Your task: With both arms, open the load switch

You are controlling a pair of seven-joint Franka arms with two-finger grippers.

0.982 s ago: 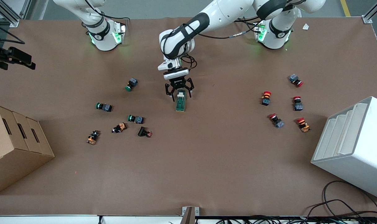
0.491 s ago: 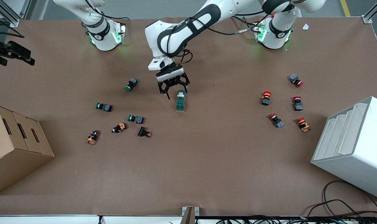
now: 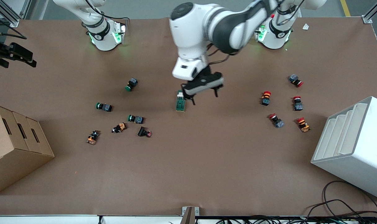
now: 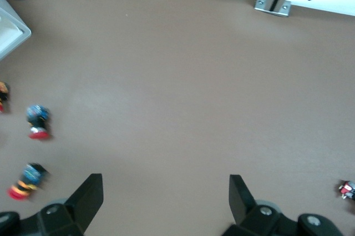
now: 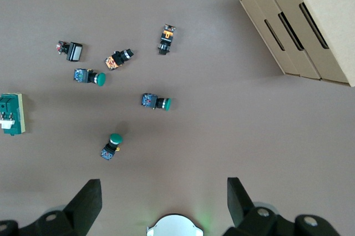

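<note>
The load switch [image 3: 180,102] is a dark-green block lying flat on the brown table, mid-table, its white toggle at the end toward the robots' bases. It also shows in the right wrist view [image 5: 11,114]. My left gripper [image 3: 204,97] hangs high over the table, well away from the switch, on the side toward the left arm's end, and touches nothing. It is open, and between its fingers [image 4: 89,191] there is only bare table. My right gripper [image 5: 163,191] waits, open and empty, high over the table near its own base [image 5: 173,226].
Several green and orange push buttons [image 3: 132,84] lie toward the right arm's end, several red ones [image 3: 266,98] toward the left arm's end. A cardboard box [image 3: 14,146] and a white stepped rack [image 3: 353,143] stand at the two ends. Cables [image 3: 341,205] lie along the near edge.
My left gripper has left the switch's toggle end, swung toward the left arm's end and risen. The switch has not moved. The right arm has barely moved.
</note>
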